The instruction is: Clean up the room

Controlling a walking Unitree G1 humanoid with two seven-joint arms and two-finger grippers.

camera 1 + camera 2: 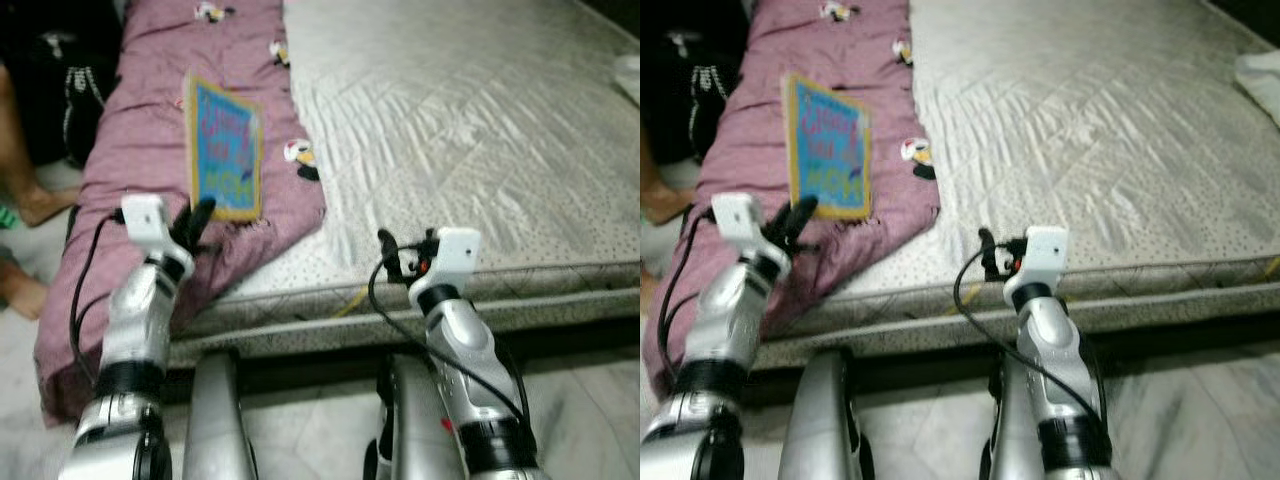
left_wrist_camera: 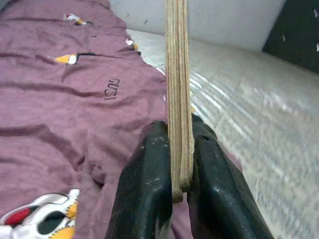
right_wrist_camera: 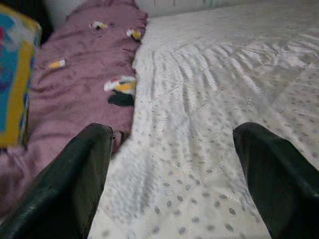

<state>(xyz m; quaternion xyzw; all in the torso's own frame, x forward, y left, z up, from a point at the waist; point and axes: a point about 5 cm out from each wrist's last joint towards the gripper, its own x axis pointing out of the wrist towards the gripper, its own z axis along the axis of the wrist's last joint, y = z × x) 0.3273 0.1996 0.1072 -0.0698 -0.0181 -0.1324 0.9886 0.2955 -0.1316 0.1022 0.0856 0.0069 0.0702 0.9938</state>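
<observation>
Bed (image 1: 480, 130) | left claw (image 1: 196, 222) pinching book (image 1: 224, 148) (upright, over blanket (image 1: 140, 140)) | right claw (image 3: 179, 174) spread

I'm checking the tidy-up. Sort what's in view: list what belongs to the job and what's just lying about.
Job:
- left gripper, shut on the book
- right gripper, open over the mattress

Lying about:
- purple blanket
- white cloth at the mattress's far edge
- person's feet on the floor

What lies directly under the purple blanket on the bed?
The purple blanket lies on the patterned white mattress, draping over its edge. The left pincer holds a book above it. Anything beneath stays hidden.
</observation>
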